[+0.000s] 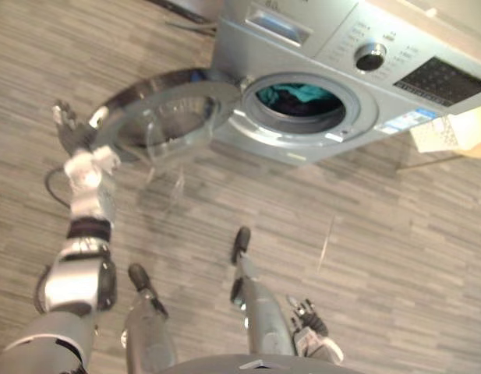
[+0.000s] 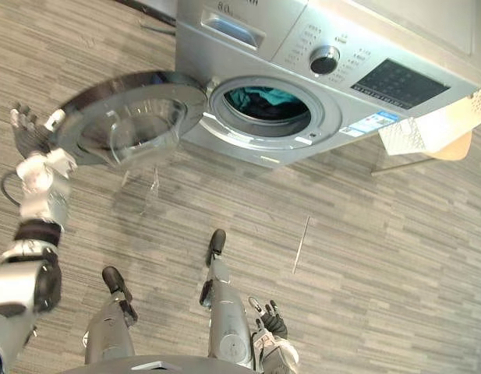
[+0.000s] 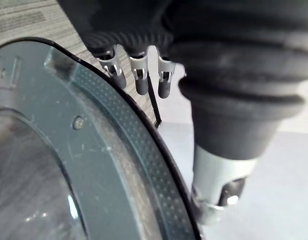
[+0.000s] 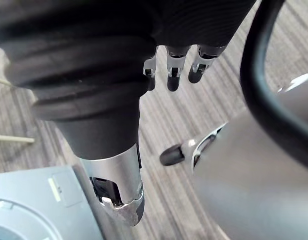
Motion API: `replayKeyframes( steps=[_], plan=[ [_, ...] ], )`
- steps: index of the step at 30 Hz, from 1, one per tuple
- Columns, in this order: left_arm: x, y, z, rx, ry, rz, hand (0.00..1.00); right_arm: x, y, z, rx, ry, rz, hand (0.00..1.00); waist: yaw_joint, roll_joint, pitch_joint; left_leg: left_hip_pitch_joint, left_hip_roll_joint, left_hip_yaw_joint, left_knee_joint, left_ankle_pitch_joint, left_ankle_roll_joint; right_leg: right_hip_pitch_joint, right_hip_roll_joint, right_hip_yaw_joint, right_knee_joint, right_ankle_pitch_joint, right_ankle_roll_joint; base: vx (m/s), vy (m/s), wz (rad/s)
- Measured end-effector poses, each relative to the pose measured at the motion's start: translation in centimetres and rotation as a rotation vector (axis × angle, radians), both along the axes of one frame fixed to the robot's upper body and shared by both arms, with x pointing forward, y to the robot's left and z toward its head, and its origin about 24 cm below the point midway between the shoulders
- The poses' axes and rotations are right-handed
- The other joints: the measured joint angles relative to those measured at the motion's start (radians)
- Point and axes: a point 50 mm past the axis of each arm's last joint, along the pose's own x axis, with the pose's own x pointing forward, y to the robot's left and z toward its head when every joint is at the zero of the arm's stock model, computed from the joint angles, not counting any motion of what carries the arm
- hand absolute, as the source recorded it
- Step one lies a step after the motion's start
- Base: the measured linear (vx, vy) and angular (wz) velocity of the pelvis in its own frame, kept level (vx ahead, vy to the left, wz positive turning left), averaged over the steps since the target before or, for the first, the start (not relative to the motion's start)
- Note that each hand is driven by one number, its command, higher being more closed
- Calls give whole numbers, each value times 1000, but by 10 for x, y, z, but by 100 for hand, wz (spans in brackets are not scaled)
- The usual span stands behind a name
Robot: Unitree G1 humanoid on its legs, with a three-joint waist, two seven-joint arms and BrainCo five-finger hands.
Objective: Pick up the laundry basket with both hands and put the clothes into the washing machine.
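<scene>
- Left hand (image 1: 68, 128): fingers straight, grasping nothing, just beside the outer rim of the open door (image 1: 166, 117).
- Right hand (image 2: 271, 322): fingers relaxed, empty.
- Clothes (image 1: 298, 97) lie inside the washing machine (image 1: 318, 47), well beyond both hands' fingers.

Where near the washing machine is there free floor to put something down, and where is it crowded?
The floor in front of the washing machine is bare, from its opening toward the white basket. Crowded: around the open door, with the left hand beside its rim.
</scene>
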Motion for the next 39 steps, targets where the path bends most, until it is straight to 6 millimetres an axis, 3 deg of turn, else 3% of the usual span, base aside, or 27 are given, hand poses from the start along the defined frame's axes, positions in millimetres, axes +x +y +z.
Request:
replayKeyframes(
  steps=[2,3,4,6,7,9,11,13,14,16,20,22,24,25,28,33,37,39],
  plan=[
    [-21,-26,-44,-135,46,-74,0,-6,4,-1,18,3,-18,0,6,4,-21,56,-10,3,-2,-18,9,76,-16,-28,0,-34,40,71,130,36],
    [-39,-47,-75,-161,116,-157,0,-13,7,-4,30,22,-28,0,15,4,-64,66,-24,1,-2,-39,16,98,-34,-43,0,-64,68,47,97,35],
    [-49,-57,-87,-164,152,-204,0,-15,8,-5,39,28,-35,0,23,5,-81,71,-32,0,-2,-43,19,103,-43,-43,0,-72,76,65,112,32],
    [-85,-103,-128,-132,300,-462,0,-17,5,-7,50,31,-46,0,29,32,-113,102,-64,-1,-2,-45,24,143,-75,-45,0,-81,84,42,105,18],
    [-93,-116,-135,-121,331,-544,0,-17,4,-8,48,38,-47,0,27,39,-120,112,-70,-1,-2,-46,25,152,-81,-45,0,-82,85,9,100,6],
    [-118,-168,-153,-62,444,-869,0,-23,-2,-13,42,80,-57,0,3,59,-153,154,-85,-2,-1,-62,26,192,-94,-45,0,-99,105,0,75,-9],
    [-137,-204,-154,-50,462,-1118,0,-29,-5,-18,41,123,-53,0,-32,76,-181,180,-85,-1,-2,-73,21,209,-92,-42,0,-113,107,-7,23,-17],
    [-150,-239,-136,-116,379,-1353,0,-38,-10,-22,32,164,-61,0,-65,101,-206,197,-84,-1,-9,-82,9,218,-89,-40,-1,-127,100,-7,-2,-14],
    [-154,-260,-117,-166,293,-1459,0,-46,-15,-24,26,195,-69,0,-82,115,-213,218,-85,0,-23,-82,8,232,-85,-38,-1,-131,101,-17,-7,-15],
    [-150,-282,-83,-237,130,-1551,0,-68,-24,-28,14,267,-95,0,-97,134,-231,256,-84,-1,-57,-83,5,260,-73,-39,-7,-149,110,-18,-16,-13],
    [-137,-277,-68,-227,60,-1536,0,-97,-32,-34,16,369,-147,0,-102,165,-259,295,-81,-9,-92,-77,-5,282,-57,-40,-8,-158,105,20,-18,-8],
    [-133,-268,-74,-228,82,-1494,0,-112,-33,-36,19,432,-149,0,-102,177,-264,317,-81,-26,-108,-72,-12,304,-52,-47,-8,-160,101,43,-4,6],
    [-133,-267,-76,-229,91,-1488,0,-114,-32,-37,21,442,-146,0,-102,177,-265,322,-81,-27,-109,-70,-15,307,-51,-49,-8,-160,100,45,9,7],
    [-133,-256,-89,-254,138,-1425,0,-120,-31,-38,35,469,-161,0,-104,173,-264,340,-82,-34,-120,-69,-15,329,-51,-64,-8,-164,101,43,12,10],
    [-134,-242,-100,-261,175,-1374,0,-122,-29,-39,44,477,-165,0,-105,169,-263,341,-82,-48,-123,-68,-14,338,-51,-74,-7,-164,104,44,11,13],
    [-137,-195,-140,-231,341,-1182,0,-116,-27,-40,58,482,-151,0,-101,167,-263,343,-81,-59,-123,-65,-6,347,-51,-95,-1,-165,106,51,2,4],
    [-154,-135,-197,-150,639,-920,0,-102,-23,-41,63,456,-116,0,-94,145,-250,359,-83,-72,-122,-73,-4,365,-51,-100,-4,-165,106,0,0,0],
    [-177,-93,-229,-110,853,-728,0,-92,-21,-41,55,443,-70,0,-85,133,-246,361,-84,-74,-122,-75,-3,367,-51,-106,-7,-165,106,-6,-5,2]
  ],
)
